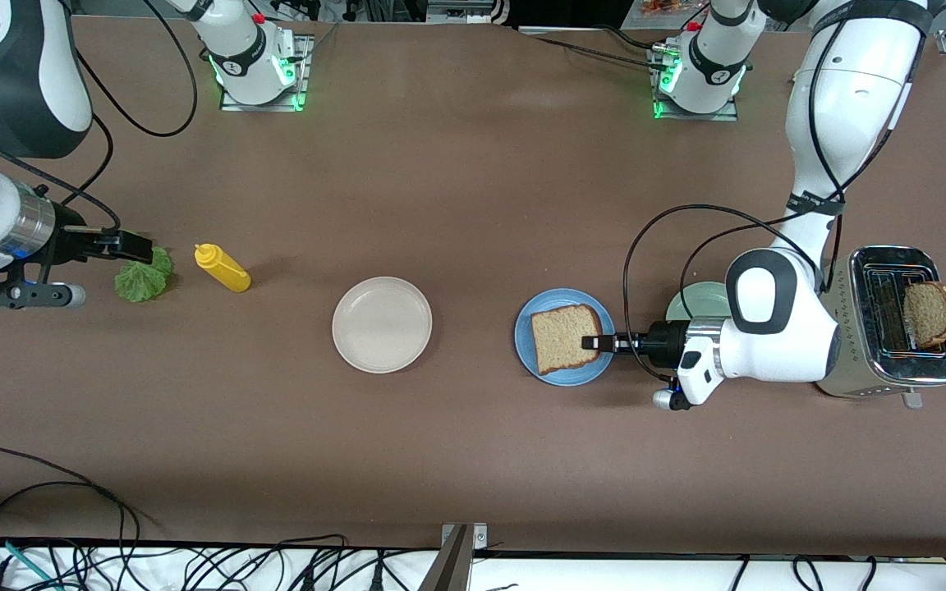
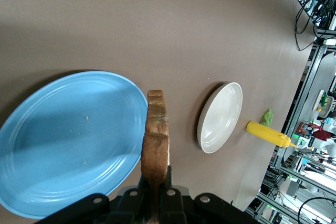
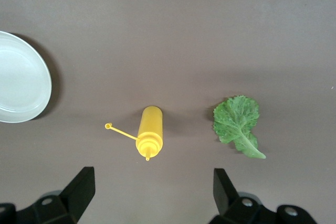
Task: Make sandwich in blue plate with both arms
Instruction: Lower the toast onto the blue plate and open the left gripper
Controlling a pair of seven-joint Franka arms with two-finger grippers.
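Two arms, two bread slices, three plates, one leaf.

The right gripper (image 1: pixel 138 246) hung with fingers wide apart over the lettuce leaf (image 1: pixel 143 277), beside one mustard bottle (image 1: pixel 222 268). The cream plate (image 1: pixel 382 324) came next, then the left gripper (image 1: pixel 592 343), clamped on a bread slice (image 1: pixel 565 337) over the blue plate (image 1: pixel 529 355). The mint plate (image 1: pixel 693 301) and toaster (image 1: pixel 875 365) with its second slice (image 1: pixel 928 313) followed.

The pale green plate (image 1: pixel 696 300) is mostly hidden under the left arm. The right gripper (image 1: pixel 135 248) covers part of the lettuce leaf (image 1: pixel 143 281). In the left wrist view, the blue plate (image 2: pixel 63 140) is cut off at the frame's edge.
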